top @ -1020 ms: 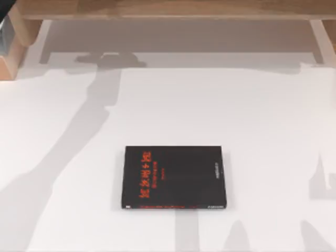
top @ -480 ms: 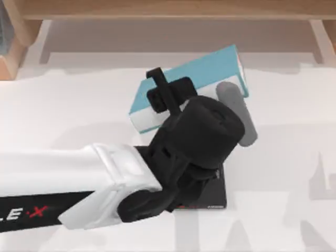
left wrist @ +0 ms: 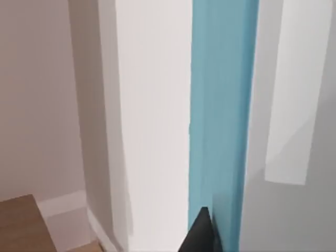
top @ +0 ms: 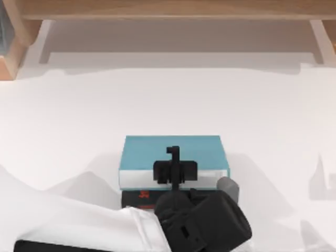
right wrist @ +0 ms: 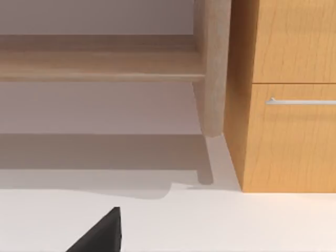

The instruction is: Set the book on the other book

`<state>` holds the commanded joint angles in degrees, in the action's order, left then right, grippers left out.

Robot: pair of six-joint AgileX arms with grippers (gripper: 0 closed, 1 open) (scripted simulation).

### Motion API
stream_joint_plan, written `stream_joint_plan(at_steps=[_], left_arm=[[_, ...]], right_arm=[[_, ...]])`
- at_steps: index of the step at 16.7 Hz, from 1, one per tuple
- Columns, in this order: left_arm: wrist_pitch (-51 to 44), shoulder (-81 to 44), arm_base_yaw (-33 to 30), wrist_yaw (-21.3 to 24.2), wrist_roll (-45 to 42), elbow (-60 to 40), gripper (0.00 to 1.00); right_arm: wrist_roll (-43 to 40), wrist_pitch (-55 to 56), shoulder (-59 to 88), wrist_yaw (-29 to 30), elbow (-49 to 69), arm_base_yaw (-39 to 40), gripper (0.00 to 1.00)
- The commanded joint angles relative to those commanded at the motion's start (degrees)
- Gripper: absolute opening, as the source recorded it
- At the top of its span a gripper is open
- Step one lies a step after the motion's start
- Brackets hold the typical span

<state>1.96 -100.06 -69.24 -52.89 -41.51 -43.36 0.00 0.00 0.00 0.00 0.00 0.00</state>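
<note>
Teal book: lying flat over the black book, cover up, white page edge facing the near side of the table; sitting near the table's middle, toward the near edge.
Teal book, L wrist view: showing as a teal band next to a broad white surface, seen edge-on and very close.
Black book: lying under the teal one, just a near strip w/ red characters peeking out at the near-left; rest is being covered by the teal book and the arm.
Left pincer: reaching in from the near-left of the table, sitting at the mid of the teal book's near edge, fingers pinching that edge; one black part lying over the cover, the rest at the page edge.
Left finger, wrist view: one dark tip touching the teal band.
Left arm: white link & black wrist covering the near-centre of the table, overlapping the black book.
Right pincer: parked away from the books; only one dark tip visible in its own wrist view, so can't tell if spread or pressed together.
Table: plain white top, shadows falling around the books.
Cabinet: wooden, w/ metal handle, standing beyond the table in R wrist view.
Shelf: wooden, running along the far side of the table.
</note>
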Motion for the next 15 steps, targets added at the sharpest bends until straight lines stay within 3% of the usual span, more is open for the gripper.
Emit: stream_joint_plan(at_steps=[10, 15], left_arm=[[1.54, -0.63, 0.82, 0.48, -1.13, 0.01, 0.0], [1.54, -0.63, 0.82, 0.48, -1.13, 0.01, 0.38]], right_arm=[[0.0, 0.0, 0.0, 0.0, 0.0, 0.0, 1.0], [0.0, 0.0, 0.0, 0.0, 0.0, 0.0, 1.0]])
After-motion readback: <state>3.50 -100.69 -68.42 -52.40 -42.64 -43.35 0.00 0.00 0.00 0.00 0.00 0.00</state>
